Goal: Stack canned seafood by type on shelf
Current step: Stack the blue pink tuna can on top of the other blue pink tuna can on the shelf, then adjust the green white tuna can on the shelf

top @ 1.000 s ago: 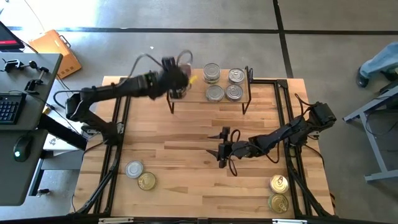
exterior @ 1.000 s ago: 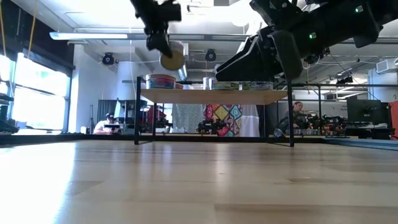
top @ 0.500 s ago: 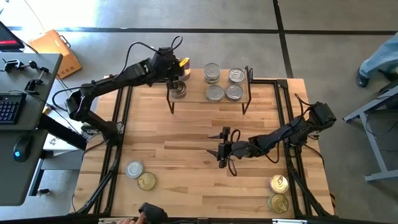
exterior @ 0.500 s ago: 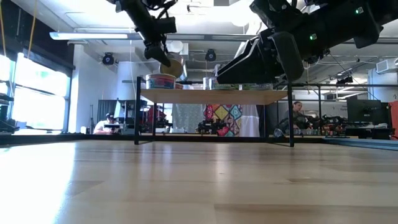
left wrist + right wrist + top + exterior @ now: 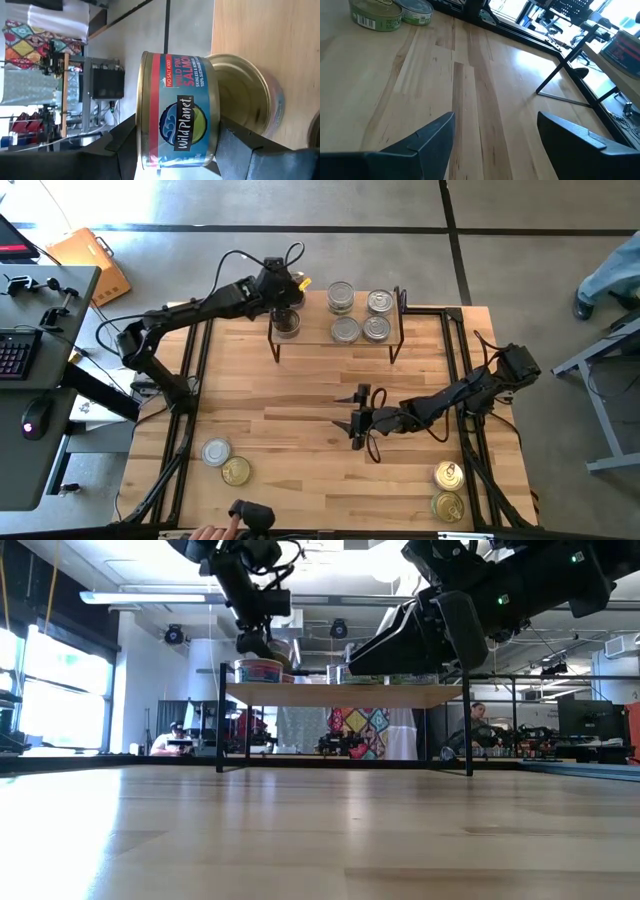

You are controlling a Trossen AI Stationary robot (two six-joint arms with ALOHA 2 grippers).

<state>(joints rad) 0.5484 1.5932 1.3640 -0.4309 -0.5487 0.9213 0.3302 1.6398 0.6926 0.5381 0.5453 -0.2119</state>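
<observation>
1. The left claw [image 5: 285, 298] is clamped on a salmon tin [image 5: 177, 110] over the left end of the shelf [image 5: 310, 315]; its two fingers [image 5: 125, 145] press the tin's flat ends from opposite sides.
2. In the left wrist view the salmon tin's flat ends face up and down and its short axis stands upright to the wood, though the label reads sideways in this turned view; a gold-lidded tin [image 5: 245, 92] stands on the shelf just behind it, the two touching or nearly so.
3. In the low view the left claw hangs directly above a tin with a pale band [image 5: 259, 670] at the shelf's left end.
4. Four more tins [image 5: 358, 315] sit in a tight cluster on the right half of the shelf.
5. Since a second ago the left claw has shifted a little over the shelf's left end, and has dropped lower toward the tin there.
6. The right claw [image 5: 357, 417] waits at mid-worktop [image 5: 300, 440], fingers spread and holding nothing, unmoved.
7. Two tins [image 5: 226, 461] lie near the worktop's front left, two gold ones [image 5: 449, 489] at the front right.
8. A person's hand [image 5: 210, 533] now shows at the worktop's front edge.
</observation>
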